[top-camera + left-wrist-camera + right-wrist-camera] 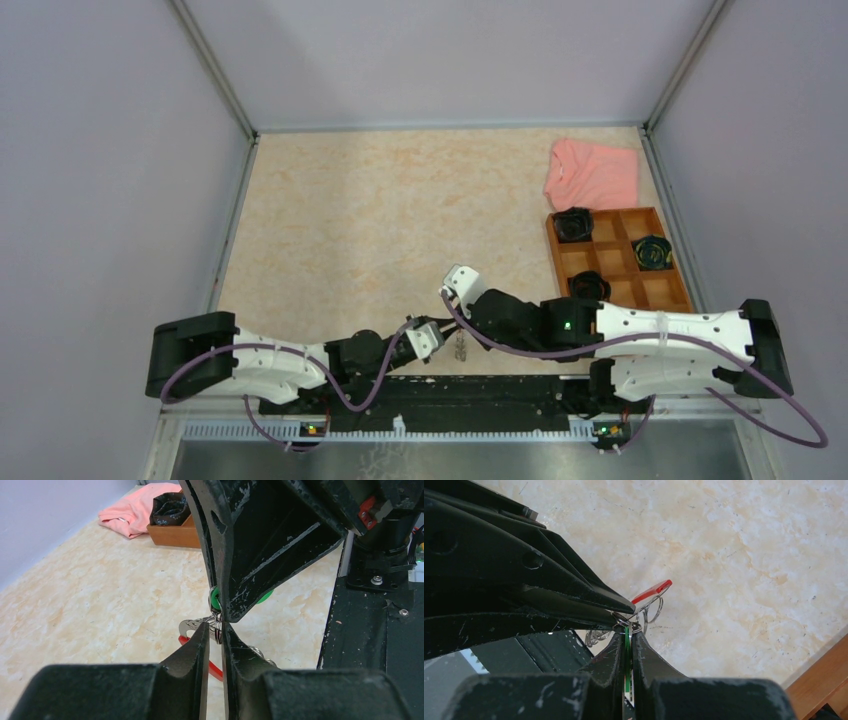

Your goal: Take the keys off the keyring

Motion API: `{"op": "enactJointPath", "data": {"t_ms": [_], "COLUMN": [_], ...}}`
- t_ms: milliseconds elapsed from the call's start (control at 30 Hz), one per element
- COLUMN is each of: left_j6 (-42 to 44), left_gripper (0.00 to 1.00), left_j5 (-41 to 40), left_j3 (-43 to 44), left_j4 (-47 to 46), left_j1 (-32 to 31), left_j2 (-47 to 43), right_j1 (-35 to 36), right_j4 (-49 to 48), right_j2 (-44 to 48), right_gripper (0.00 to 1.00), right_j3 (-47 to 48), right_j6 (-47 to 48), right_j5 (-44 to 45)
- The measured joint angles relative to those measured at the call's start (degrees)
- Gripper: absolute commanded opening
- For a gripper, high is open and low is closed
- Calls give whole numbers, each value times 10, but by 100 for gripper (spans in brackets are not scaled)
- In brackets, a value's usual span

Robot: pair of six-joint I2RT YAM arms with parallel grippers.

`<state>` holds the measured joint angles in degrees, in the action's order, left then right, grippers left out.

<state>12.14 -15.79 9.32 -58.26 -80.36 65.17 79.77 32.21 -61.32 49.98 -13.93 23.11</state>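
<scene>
The two grippers meet tip to tip near the front edge of the table. My left gripper (pixel 216 626) (pixel 440 340) is shut on the grey wire of the keyring (pixel 218 630). The keyring's red sleeve (pixel 215 670) (pixel 651 591) hangs just past the left fingers. My right gripper (pixel 628 630) (pixel 462 335) is shut on the key with the green head (pixel 627 642), which also shows in the left wrist view (pixel 214 599). A silvery key (pixel 192 626) sticks out left of the left fingers. More silvery rings (pixel 596 636) hang below, partly hidden.
A wooden compartment tray (pixel 665 290) stands at the right and holds black coiled bundles (pixel 574 224). A pink cloth (pixel 592 172) lies behind it. The black base rail (pixel 450 395) runs right beside the grippers. Grey walls close in the table.
</scene>
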Motion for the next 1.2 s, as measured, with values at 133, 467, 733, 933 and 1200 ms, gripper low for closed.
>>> {"op": "enactJointPath", "data": {"t_ms": [133, 467, 733, 933, 1200], "left_j6": [0, 4, 4, 4, -6], "left_gripper": [13, 0, 0, 0, 0], "left_j5": [3, 9, 14, 16, -22], "left_j3": [0, 0, 0, -1, -10], "left_j4": [0, 0, -10, -8, -7], "left_j1": [0, 0, 0, 0, 0], "left_j2": [0, -1, -8, -8, -10], "right_j1": [0, 1, 0, 0, -80], "right_j4": [0, 12, 26, 26, -12], "right_j2": [0, 2, 24, 24, 17], "right_gripper": [0, 0, 0, 0, 0], "right_j3": [0, 0, 0, 0, -14], "right_j6": [0, -11, -24, -26, -28], "right_j5": [0, 28, 47, 49, 31]}}
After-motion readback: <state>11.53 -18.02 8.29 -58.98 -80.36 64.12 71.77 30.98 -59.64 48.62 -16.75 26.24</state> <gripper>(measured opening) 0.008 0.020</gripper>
